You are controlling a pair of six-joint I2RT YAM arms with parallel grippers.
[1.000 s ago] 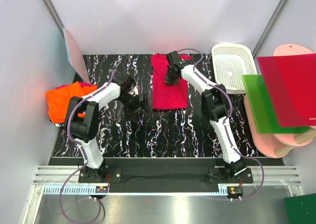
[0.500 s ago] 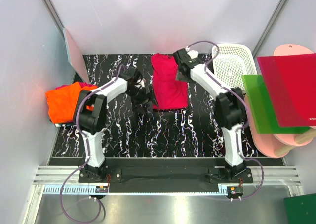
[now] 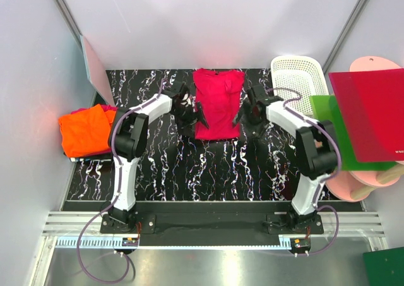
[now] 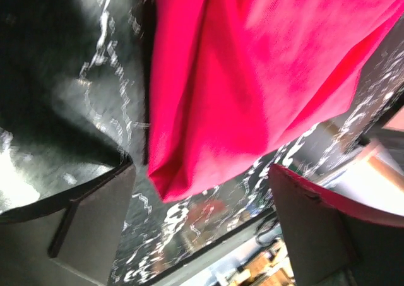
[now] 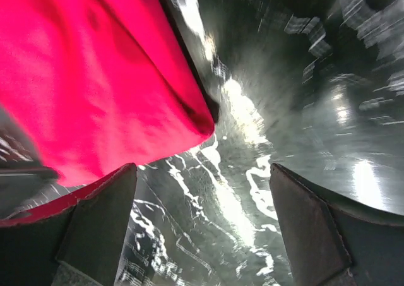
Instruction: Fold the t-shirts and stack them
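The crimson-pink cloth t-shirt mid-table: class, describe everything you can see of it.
The crimson-pink cloth t-shirt is plain, soft and unprinted. It lies flat on the black, white-veined table, folded into a long narrow panel, with the neckline at the far end and the hem nearest the arms. Layered edges show at its near corners. The left gripper and right gripper stand open at those two corners, neither closed on the cloth.

One t-shirt (image 3: 218, 106) is crimson-pink, the other t-shirt (image 3: 81, 131) orange, and the table (image 3: 189, 172) black with white veining.
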